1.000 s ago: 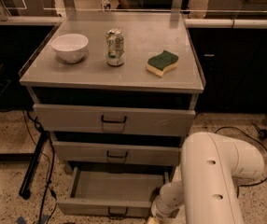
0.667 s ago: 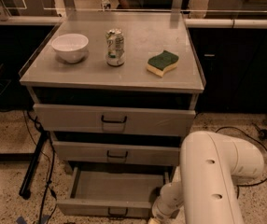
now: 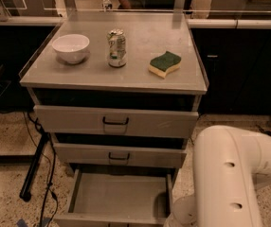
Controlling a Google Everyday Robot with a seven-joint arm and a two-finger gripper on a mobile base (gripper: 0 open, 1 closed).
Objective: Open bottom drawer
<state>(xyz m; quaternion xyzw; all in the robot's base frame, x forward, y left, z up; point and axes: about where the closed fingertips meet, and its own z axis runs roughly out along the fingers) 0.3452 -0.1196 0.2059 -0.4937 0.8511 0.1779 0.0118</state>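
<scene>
The bottom drawer (image 3: pixel 116 197) of the grey cabinet stands pulled out toward me. Its plain grey shallow inside is bare, and its front and handle are cut off by the lower edge of the view. My white arm (image 3: pixel 225 174) fills the lower right and reaches down beside the drawer's right front corner. The gripper is hidden below the edge of the view, past the end of the arm.
The middle drawer (image 3: pixel 119 156) and top drawer (image 3: pixel 116 122) are shut, each with a black bar handle. On the cabinet top (image 3: pixel 140 82) stand a white bowl (image 3: pixel 71 47), a can (image 3: pixel 117 48) and a green-yellow sponge (image 3: pixel 164 64). A black pole (image 3: pixel 33 167) and cables lie on the floor at left.
The bottom drawer has slid a little further out toward me, so its front has left the view. My arm has shifted slightly to the right.
</scene>
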